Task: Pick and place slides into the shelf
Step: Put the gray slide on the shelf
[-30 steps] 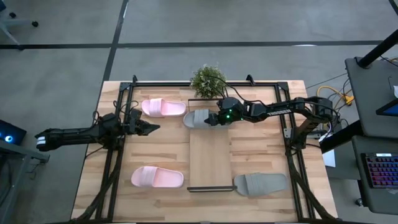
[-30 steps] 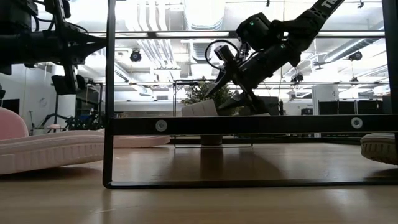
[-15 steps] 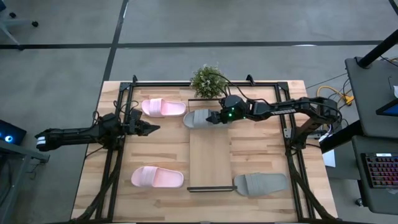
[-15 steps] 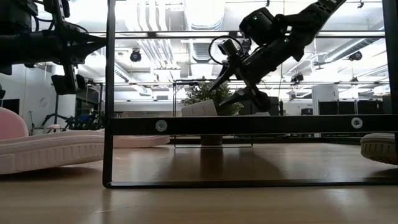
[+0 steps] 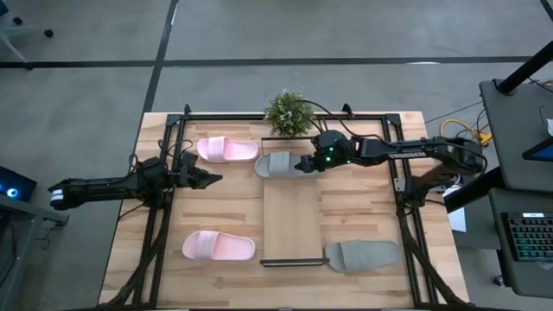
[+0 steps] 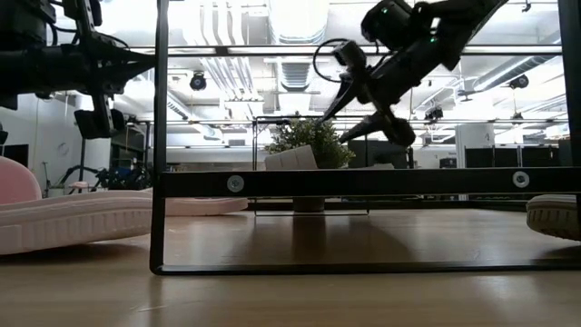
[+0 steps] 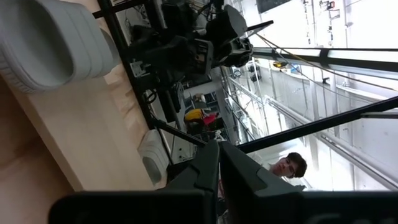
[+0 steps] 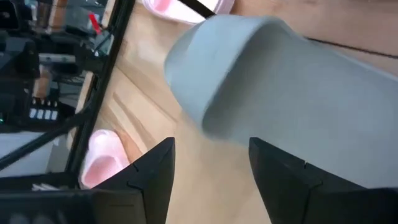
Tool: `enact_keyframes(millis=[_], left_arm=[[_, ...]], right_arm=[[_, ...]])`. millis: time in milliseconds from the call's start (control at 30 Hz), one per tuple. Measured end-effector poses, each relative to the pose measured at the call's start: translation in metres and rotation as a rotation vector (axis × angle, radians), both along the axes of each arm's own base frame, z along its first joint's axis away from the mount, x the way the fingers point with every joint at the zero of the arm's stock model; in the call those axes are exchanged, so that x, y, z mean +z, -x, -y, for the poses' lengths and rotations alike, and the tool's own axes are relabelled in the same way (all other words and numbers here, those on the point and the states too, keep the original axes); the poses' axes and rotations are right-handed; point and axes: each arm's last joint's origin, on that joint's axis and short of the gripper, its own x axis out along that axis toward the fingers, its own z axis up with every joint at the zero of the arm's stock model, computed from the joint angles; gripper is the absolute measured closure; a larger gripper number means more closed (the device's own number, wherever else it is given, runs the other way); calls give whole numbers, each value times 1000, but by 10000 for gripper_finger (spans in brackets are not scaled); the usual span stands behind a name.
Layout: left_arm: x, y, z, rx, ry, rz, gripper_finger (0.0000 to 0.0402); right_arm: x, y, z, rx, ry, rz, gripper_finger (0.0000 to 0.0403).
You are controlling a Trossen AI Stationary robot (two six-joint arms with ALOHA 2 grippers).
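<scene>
High view: large wooden tabletop (image 5: 363,220) with black frame, carrying everything else. Long narrow light wooden shelf (image 5: 292,218) with thin black wire rims, lying at the table's middle, holding the far grey slide. Small green potted plant (image 5: 289,111) at the far edge. Four slides counted: two pale pink, two grey. Far pale pink slide (image 5: 226,149) and far grey slide (image 5: 280,164) side by side at the shelf's far end, the grey one on the board. Near pale pink slide (image 5: 218,246) left of the shelf's near end; near grey slide (image 5: 363,255) right of it. Two dark arms. Right gripper (image 5: 301,164) raised above the far grey slide's right end, jaws spread apart and holding nothing. Left gripper (image 5: 210,177) waiting over the table's left part, between the two pink slides, jaws closed together on nothing.

Low view: most slides cut off, a pink sole at one edge and a grey toe at the other, the far pink slide and part of the far grey one between. Right wrist view: far grey slide blurred, filling much of the picture. Left wrist view: a person partly visible beyond the table.
</scene>
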Motion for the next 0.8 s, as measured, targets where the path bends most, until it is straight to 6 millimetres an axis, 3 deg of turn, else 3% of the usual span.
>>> enact_keyframes(millis=[367, 800], left_arm=[[-5, -4, -1, 1, -8, -48, 402], [-7, -5, 0, -24, -6, -69, 402]], right_arm=[[23, 26, -20, 43, 17, -29, 207], [8, 50, -57, 32, -59, -44, 207]])
